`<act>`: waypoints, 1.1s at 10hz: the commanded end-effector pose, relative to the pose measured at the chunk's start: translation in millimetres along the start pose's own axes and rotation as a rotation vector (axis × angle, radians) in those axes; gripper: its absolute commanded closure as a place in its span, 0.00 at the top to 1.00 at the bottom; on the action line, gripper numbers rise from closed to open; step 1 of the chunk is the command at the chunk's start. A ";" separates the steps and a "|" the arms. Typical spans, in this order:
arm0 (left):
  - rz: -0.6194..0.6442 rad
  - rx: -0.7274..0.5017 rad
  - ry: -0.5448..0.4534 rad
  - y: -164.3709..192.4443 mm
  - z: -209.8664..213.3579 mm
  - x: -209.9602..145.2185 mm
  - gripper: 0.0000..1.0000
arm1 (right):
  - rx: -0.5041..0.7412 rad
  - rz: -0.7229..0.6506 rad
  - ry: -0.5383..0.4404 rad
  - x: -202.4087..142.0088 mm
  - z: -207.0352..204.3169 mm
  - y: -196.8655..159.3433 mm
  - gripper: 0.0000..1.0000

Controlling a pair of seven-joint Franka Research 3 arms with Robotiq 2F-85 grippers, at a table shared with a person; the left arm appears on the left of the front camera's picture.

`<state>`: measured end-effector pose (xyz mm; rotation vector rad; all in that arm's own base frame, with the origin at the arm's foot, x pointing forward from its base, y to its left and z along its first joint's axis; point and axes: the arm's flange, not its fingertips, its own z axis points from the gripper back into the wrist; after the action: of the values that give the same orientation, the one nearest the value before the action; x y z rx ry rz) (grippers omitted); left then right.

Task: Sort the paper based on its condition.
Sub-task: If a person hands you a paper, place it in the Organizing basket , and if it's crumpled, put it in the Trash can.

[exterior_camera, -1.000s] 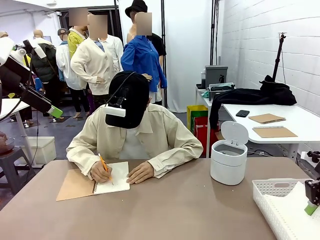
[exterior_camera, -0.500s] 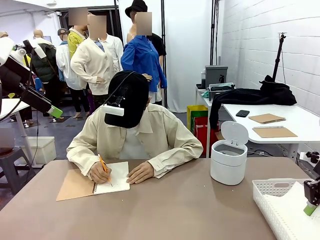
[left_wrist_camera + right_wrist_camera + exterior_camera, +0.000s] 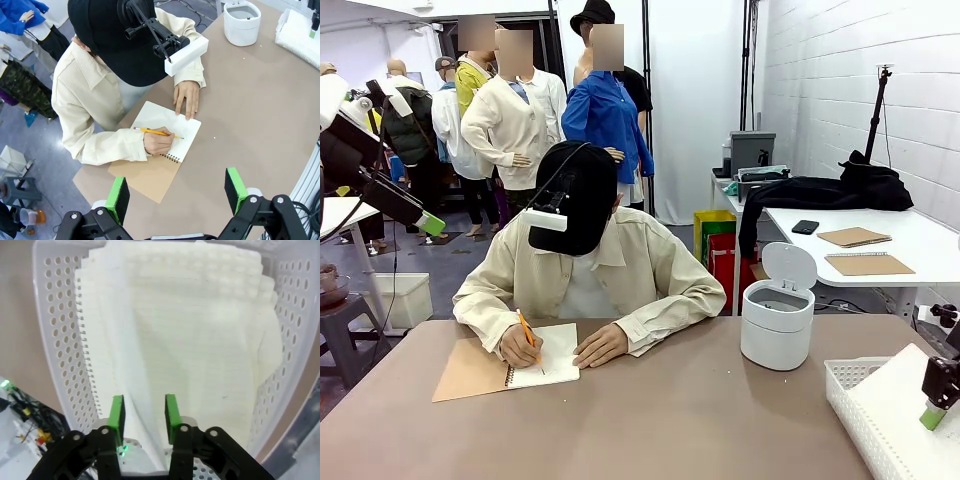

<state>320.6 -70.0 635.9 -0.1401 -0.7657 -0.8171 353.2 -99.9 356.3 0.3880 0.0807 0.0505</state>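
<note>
— Two claws, then. How does each stand?

— The right claw (image 3: 144, 412) is partly spread, low over the basket (image 3: 50, 330). The paper (image 3: 200, 340) is stacked in that basket, under the claw and straight ahead of its fingertips. A raised fold of the top sheet runs up between the pads (image 3: 117, 412), and I see no pinch on it.

— And the other?

— The left claw (image 3: 176, 192) gapes wide with nothing in it, high above the table (image 3: 260, 100). Far below it, a person writes in a notebook (image 3: 167, 127).

— Which step is this?

— My guess is that a sheet is being let go onto the pile.

— How to do it well?

— Spread the pads fully first. Then back the claw out straight along its own fingers. A sideways brush would likely drag the fold, because sheets this thin catch and crease easily.

— Any risk?

— From the front, the top sheet rises toward the claw rather than lying flat. It may spring up or slide once it is free. Wait until it settles below the claw before going for more.
</note>
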 end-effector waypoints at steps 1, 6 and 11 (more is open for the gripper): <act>-0.005 0.003 0.001 0.5 0.5 -0.3 1.00 | -0.082 0.018 0.022 -1.1 10.5 3.6 1.00; -0.005 0.003 0.001 0.5 0.5 -0.3 1.00 | -0.151 0.085 -0.020 -5.0 44.2 21.6 1.00; -0.005 0.003 0.001 0.5 0.5 -0.3 1.00 | -0.144 0.180 -0.062 -11.4 62.9 48.2 1.00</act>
<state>320.6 -70.1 635.9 -0.1401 -0.7657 -0.8172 347.5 -82.3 428.7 0.2542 -0.0149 0.1920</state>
